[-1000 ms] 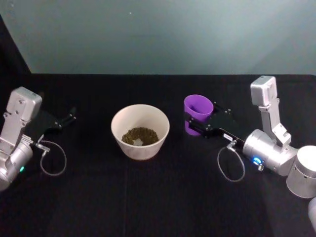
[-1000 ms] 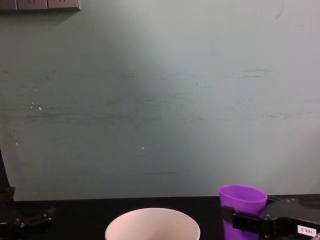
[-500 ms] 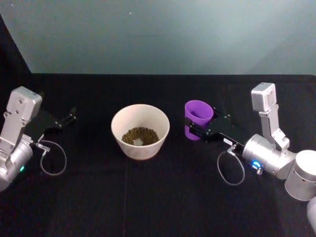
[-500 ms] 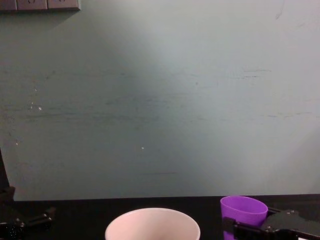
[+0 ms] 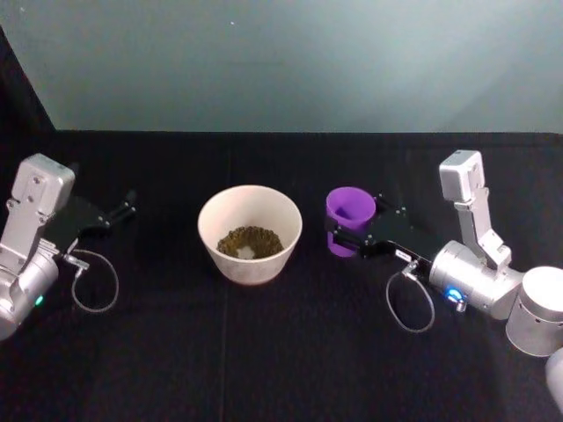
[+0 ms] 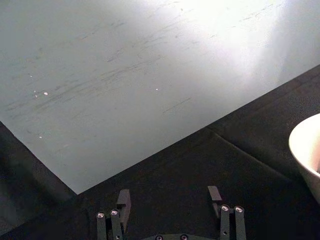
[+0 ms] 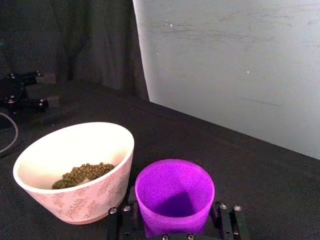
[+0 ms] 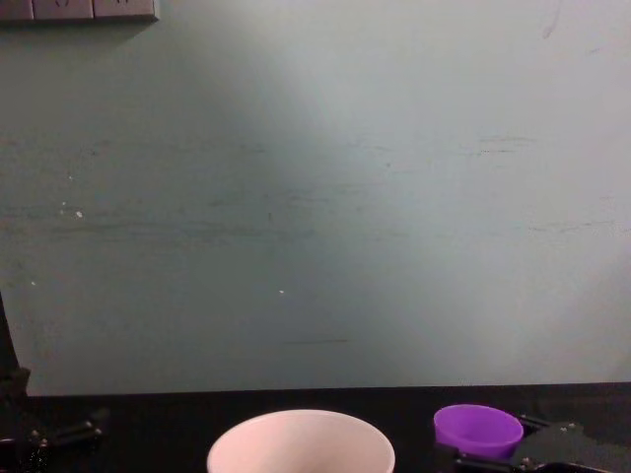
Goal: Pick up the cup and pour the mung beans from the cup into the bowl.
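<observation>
In the head view we see the bowl [image 5: 250, 245] just left of frame center on the black table [image 5: 264, 352], with a pile of mung beans [image 5: 251, 242] at its bottom. The cup [image 5: 349, 221] stands upright right of center, just beside the bowl but not touching it. The right gripper [image 5: 345, 236] comes in from the lower right and is opening around the cup's lower half, one finger on each side. We can't tell whether the cup's base touches the table.

In the right wrist view the cup [image 7: 174, 197] sits at bottom center between the fingers [image 7: 118, 222] and looks empty inside; the bowl [image 7: 77, 170] is at lower left with the beans [image 7: 82, 174] against its near wall.

In the chest view we see the cup rim [image 8: 477, 429] at lower right, the bowl rim [image 8: 301, 440] at bottom center.

The left gripper [image 5: 121, 211] is parked at mid left in the head view, well apart from the bowl; in the left wrist view its fingers [image 6: 122, 202] are spread and grasp nothing.
</observation>
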